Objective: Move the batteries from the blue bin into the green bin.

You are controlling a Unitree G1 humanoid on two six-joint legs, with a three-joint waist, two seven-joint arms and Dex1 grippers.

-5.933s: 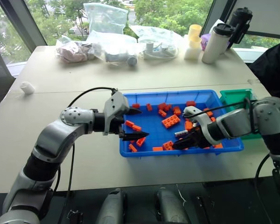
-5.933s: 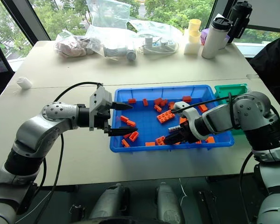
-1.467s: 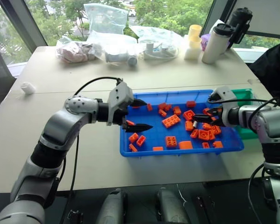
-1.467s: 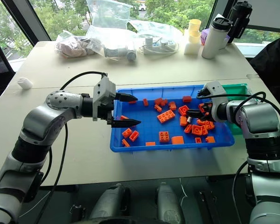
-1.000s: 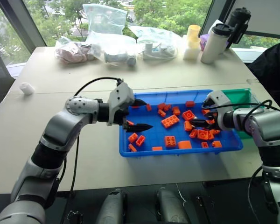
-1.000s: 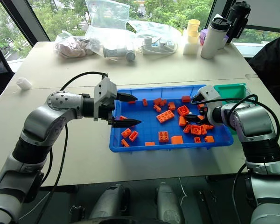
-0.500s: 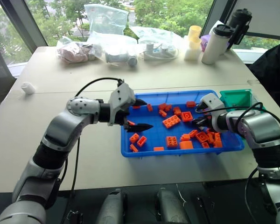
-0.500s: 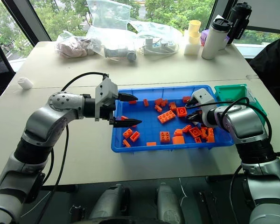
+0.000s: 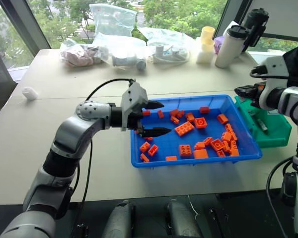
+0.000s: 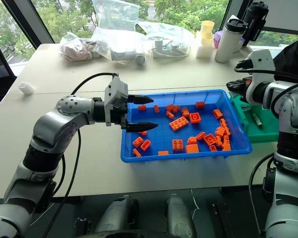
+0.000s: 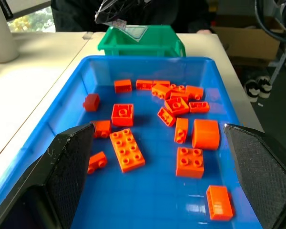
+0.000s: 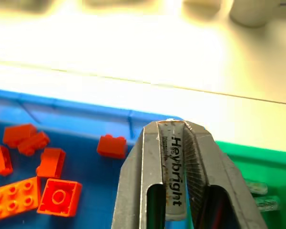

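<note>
A: Battery status?

B: Right gripper is clamping it. Fingers are closing tight on both sides of the silver cylinder, which is lying lengthwise between them, printed label facing the wrist camera.

A: Where is that gripper sitting?

B: It's hanging in the air over the corner where the blue bin is meeting the green bin, above the table and touching neither. From the head camera the right gripper is pointing toward the robot's left, over the far end of the green bin.

A: Anything in the green bin?

B: Two more batteries are lying on its floor. One is showing as a dark stick from the head view.

A: Left side?

B: Left gripper is holding nothing, fingers spread wide, hovering over the left end of the blue bin and pointing across it toward the green one.

A: Blue bin contents?

B: Orange bricks are scattered across it, bunching more toward the right end. I'm not seeing any battery among them. Green bin is sitting right against the blue bin's right end.
</note>
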